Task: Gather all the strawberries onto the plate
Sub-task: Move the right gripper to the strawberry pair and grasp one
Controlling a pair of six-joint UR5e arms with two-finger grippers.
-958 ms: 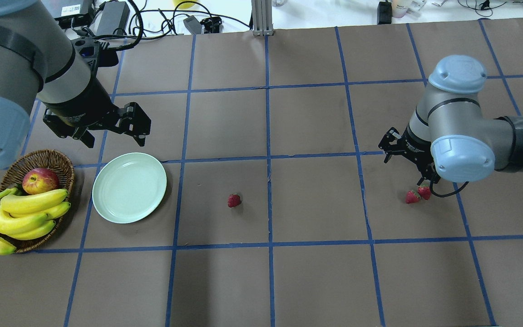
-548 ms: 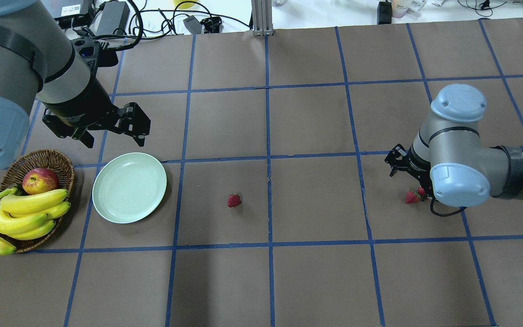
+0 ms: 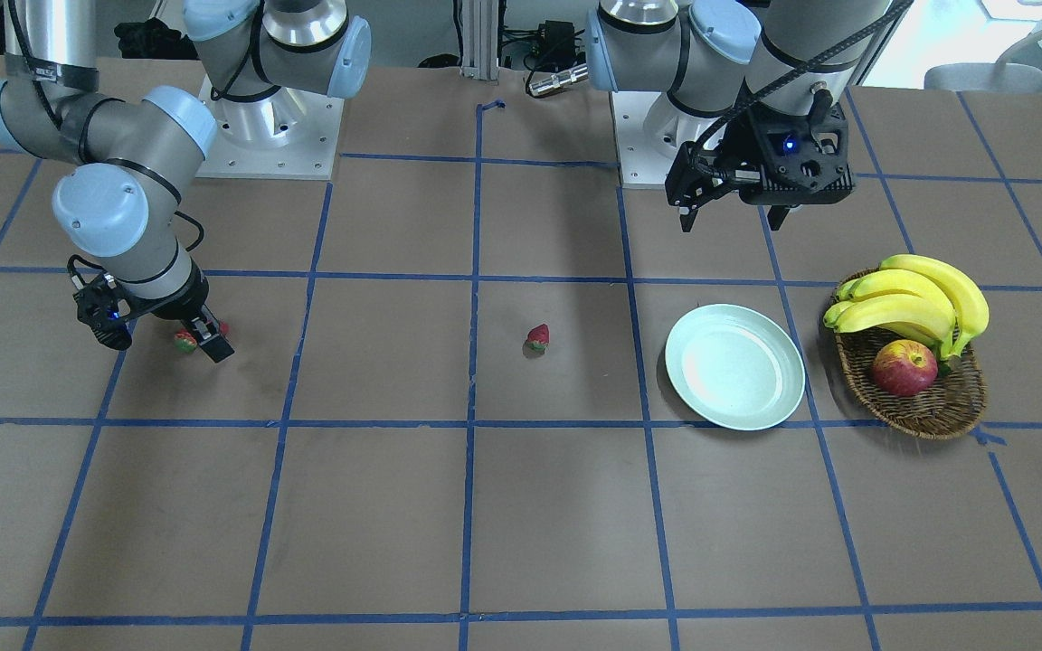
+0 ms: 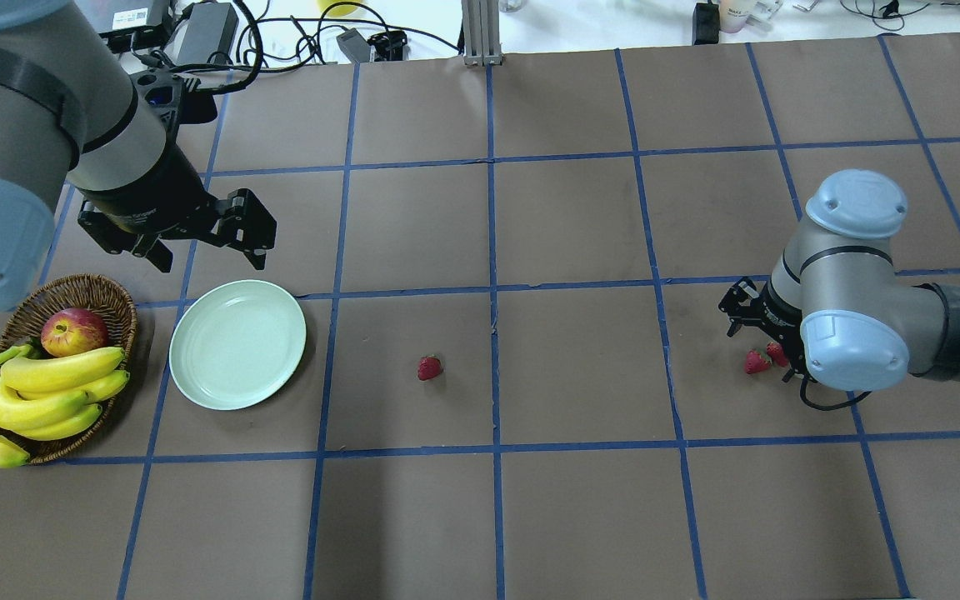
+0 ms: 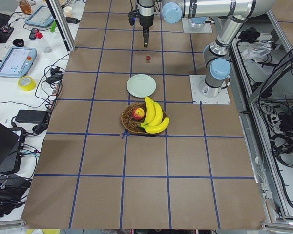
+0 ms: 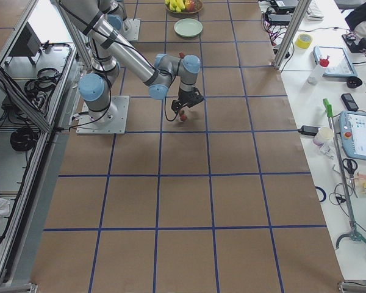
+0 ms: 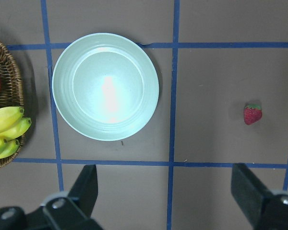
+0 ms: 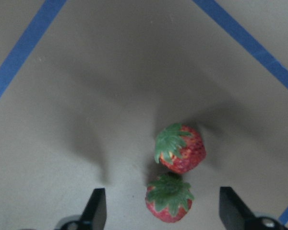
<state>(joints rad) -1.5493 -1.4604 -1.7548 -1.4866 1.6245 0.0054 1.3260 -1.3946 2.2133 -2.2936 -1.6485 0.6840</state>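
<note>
Right end effector lower, strawberries partly hidden

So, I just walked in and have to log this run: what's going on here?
The right pincer is open and low over two strawberries lying side by side on the table, its jaws straddling them, nothing gripped yet. A third strawberry lies alone mid-table. The left pincer hangs open, holding nothing, near the empty mint-green plate, which sits beside a wicker basket of bananas and an apple.
</note>
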